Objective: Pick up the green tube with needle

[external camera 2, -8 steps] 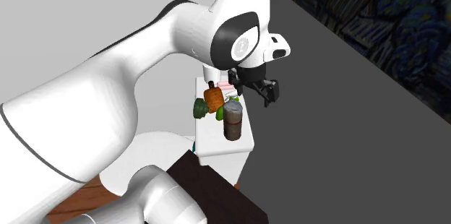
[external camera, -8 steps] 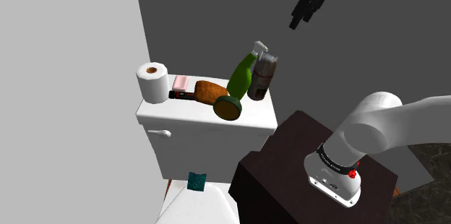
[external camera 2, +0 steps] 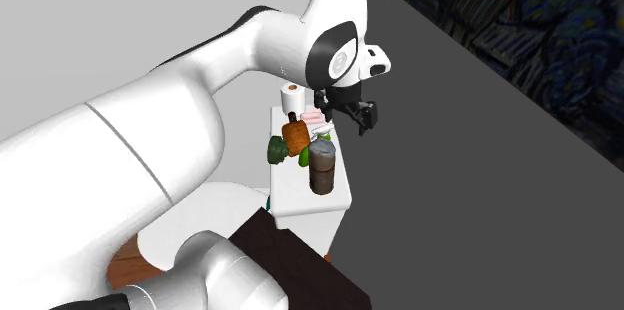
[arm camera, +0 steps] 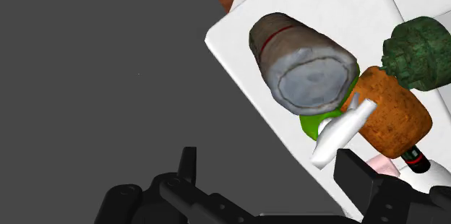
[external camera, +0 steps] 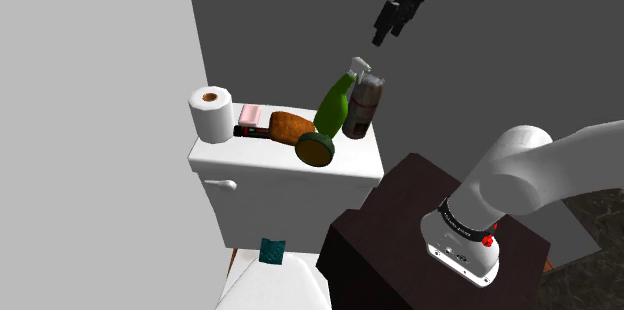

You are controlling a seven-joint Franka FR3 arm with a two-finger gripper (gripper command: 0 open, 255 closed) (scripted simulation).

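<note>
**Green tube on the tank lid, open gripper high above**

The green tube (external camera: 334,106) leans up and to the right at the middle of the shoulder view. It stands on the white tank lid (external camera: 352,166) with its white needle end (external camera: 358,64) uppermost. Just to its right stands a grey-brown canister (external camera: 364,104). A dark green round thing (external camera: 316,148) lies in front of its foot and hides it. To the left are an orange-brown lump (external camera: 289,126), a pink block (external camera: 251,115) and a paper roll (external camera: 211,113).

The wrist view looks onto the canister's flat top, which covers most of the tube. A sliver of bright green and the white tip show between canister and lump. In the second exterior view the canister stands in front, so the tube is a small green patch, hard to make out.

The gripper (external camera: 385,33) hangs at the upper middle of the shoulder view, well above the tube and touching nothing. In the wrist view its fingers (arm camera: 187,165) stand wide apart and clasp nothing. The arm is cut off by the shoulder view's top edge.
</note>
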